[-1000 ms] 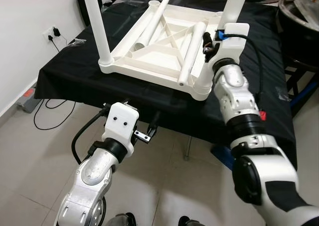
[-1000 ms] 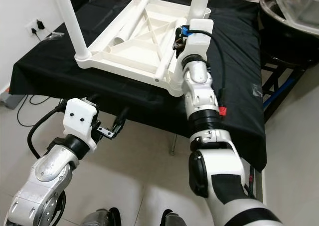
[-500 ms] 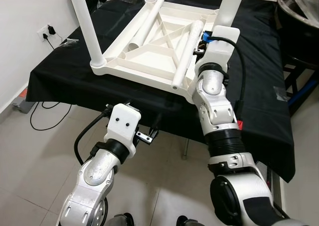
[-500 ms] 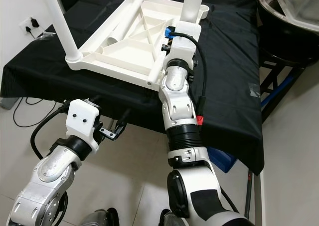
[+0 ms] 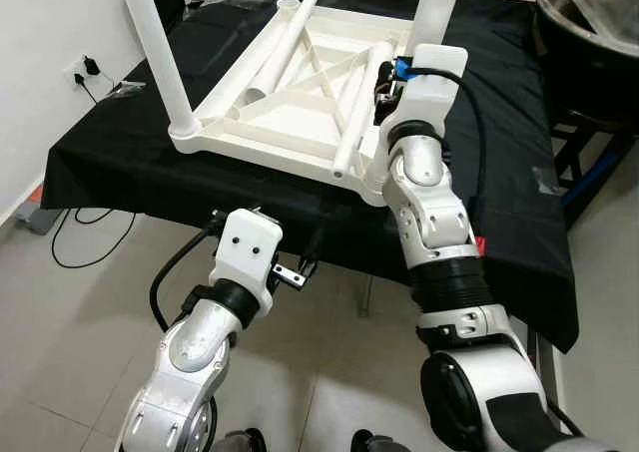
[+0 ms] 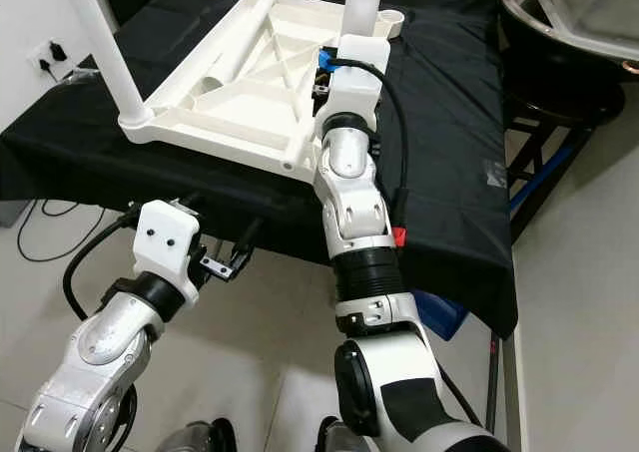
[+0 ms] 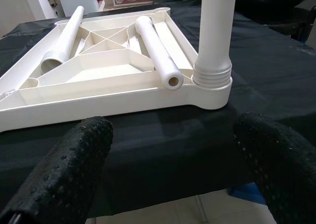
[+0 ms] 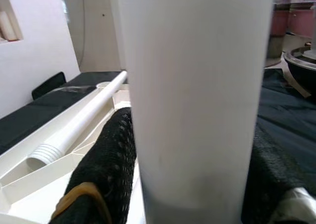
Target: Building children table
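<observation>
The white children's table top [image 5: 300,93] lies upside down on a black-covered table [image 5: 120,163]. One white leg [image 5: 155,43] stands upright in its near left corner. A second upright leg [image 5: 439,3] stands at the near right corner, and my right gripper [image 8: 197,135] is shut on it low down, with its fingers [image 8: 111,164] on both sides. Two loose legs lie on the frame, one along the left rail [image 5: 290,33] and one near the right [image 5: 361,113]. My left gripper [image 7: 173,130] hangs open below the table's front edge, pointing at that right corner.
The black cloth hangs over the table's front edge [image 5: 329,223]. Grey tiled floor [image 5: 70,352] lies to the left and in front. A wall socket with a cable [image 5: 85,68] is on the left wall. A dark round vessel on a stand [image 5: 589,43] is at the right.
The whole view has shifted. My right forearm has swung in from the right to stand straighter under the corner, with its gripper still at the upright leg. The left arm has not moved.
</observation>
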Motion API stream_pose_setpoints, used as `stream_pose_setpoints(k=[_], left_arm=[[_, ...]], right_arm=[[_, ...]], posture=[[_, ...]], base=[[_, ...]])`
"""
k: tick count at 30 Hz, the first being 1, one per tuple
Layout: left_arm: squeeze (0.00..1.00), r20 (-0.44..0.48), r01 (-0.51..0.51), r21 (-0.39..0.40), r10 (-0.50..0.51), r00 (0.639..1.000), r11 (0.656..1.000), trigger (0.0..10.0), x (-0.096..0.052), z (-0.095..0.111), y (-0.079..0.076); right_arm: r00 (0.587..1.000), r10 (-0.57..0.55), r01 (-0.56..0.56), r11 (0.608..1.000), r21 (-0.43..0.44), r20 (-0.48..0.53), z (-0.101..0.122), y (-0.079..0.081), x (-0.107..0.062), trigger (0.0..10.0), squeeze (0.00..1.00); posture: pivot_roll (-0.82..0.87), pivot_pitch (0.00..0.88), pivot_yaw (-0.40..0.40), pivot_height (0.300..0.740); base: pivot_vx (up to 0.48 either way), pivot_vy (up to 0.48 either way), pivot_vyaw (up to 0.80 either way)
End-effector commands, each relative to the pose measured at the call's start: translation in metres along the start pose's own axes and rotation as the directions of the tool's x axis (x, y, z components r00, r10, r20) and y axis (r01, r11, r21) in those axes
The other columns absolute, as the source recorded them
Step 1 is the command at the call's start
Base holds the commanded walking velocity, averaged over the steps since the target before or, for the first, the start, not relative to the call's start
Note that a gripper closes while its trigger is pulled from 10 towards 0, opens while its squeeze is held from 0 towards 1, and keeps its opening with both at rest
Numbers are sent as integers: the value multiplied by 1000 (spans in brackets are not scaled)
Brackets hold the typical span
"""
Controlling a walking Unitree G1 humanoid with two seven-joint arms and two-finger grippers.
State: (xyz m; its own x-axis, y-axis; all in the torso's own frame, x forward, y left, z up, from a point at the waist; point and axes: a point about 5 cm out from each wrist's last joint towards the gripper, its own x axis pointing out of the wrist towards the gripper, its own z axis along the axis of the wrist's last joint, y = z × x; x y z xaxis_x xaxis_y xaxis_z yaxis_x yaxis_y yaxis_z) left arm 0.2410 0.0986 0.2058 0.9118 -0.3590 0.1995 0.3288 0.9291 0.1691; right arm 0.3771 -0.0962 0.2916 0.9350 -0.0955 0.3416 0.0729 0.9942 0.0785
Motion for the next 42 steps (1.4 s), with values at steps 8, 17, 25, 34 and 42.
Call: stream_pose_setpoints(k=[8,17,25,34,42], left_arm=[[0,-11,-3,1,3,1000,1000,10000,-2,-3,-1],[0,-6,1,3,-1,1000,1000,10000,-1,-3,-1],[0,-6,1,4,-1,1000,1000,10000,-1,-3,0],[0,-10,2,2,-2,1000,1000,10000,0,-4,1],[0,-58,9,-28,-11,998,1000,10000,-4,-13,-1]], right_arm=[[999,54,-54,998,32,2,-5,0,-9,10000,1000],[990,138,-137,989,56,-5,-11,-1,-19,10000,1000],[984,180,-180,982,55,-10,-20,-15,-34,10000,227],[975,219,-219,976,19,-34,-36,-57,-73,10000,0],[970,200,-206,978,-30,-139,-60,-84,-114,10000,0]], posture=[[116,190,-58,740],[113,191,-53,740],[114,192,-52,740],[103,190,-42,740],[100,186,-35,740]], base=[[0,0,0],[0,0,0],[0,0,0],[0,0,0],[0,0,0]])
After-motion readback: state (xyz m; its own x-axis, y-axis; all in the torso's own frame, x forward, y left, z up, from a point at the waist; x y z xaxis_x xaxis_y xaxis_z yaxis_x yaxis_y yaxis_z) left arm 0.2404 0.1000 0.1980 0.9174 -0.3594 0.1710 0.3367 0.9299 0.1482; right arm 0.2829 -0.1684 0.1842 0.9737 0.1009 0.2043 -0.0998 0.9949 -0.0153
